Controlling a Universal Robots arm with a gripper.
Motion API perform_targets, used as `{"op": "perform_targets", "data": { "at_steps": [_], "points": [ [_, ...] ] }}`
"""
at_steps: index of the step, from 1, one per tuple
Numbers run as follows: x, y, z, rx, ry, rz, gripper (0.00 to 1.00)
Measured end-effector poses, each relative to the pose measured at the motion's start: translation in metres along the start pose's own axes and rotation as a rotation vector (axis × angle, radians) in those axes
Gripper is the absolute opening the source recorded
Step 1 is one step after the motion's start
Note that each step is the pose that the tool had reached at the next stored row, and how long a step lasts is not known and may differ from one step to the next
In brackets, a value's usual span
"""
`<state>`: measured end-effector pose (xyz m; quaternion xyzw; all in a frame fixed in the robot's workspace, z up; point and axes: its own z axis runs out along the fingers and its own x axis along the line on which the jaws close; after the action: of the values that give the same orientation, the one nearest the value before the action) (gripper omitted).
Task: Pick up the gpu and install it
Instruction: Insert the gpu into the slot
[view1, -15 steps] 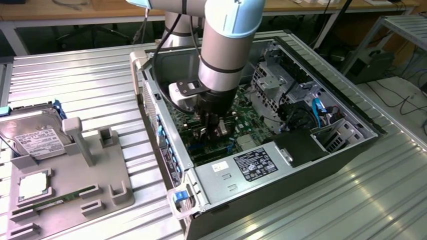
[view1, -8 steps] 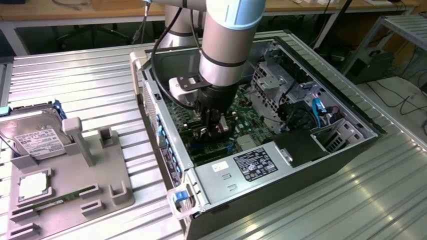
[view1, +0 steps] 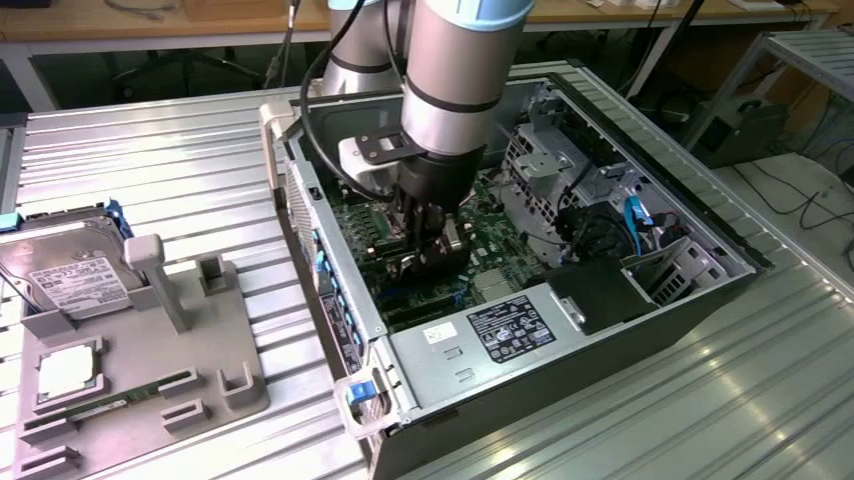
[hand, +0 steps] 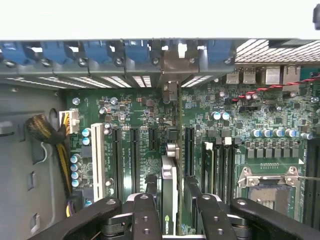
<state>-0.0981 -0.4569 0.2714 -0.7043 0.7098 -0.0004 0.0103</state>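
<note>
Arm: grey Universal Robots arm, entering from the top centre of the exterior view, reaching down into the open computer case.
Gripper: black, low over the motherboard in the middle of the exterior view; part open around the gpu, fingers not yet closed on it.
gpu: edge-on, upright between the open fingers, not yet held; seen in the wrist view as a thin silvery strip, in line with the expansion slots of the green board.
Bracket end: silvery metal tab near the rear wall of the case, by the blue slot latches.
Seating: cannot tell whether fully pushed into a slot.
Power supply: labelled box, lower centre of the exterior view.
Grey holder tray: lower left of the exterior view, on the ribbed metal table.
Hard drive: silver, white label, at the left edge, leaning in the tray.
Memory stick: narrow, green, lying flat in the tray.
</note>
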Motion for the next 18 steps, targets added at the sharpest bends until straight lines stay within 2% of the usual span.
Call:
{"op": "perform_targets", "data": {
  "at_steps": [12, 16, 17, 18],
  "points": [
    [0.0, -0.0006, -0.0202, 0.0, 0.0008, 0.0, 0.36],
    [0.0, -0.0007, -0.0221, 0.0, 0.0008, 0.0, 0.36],
    [0.0, -0.0007, -0.022, 0.0, 0.0007, 0.0, 0.34],
    [0.0, -0.0007, -0.0221, 0.0, 0.0008, 0.0, 0.27]
  ]
}}
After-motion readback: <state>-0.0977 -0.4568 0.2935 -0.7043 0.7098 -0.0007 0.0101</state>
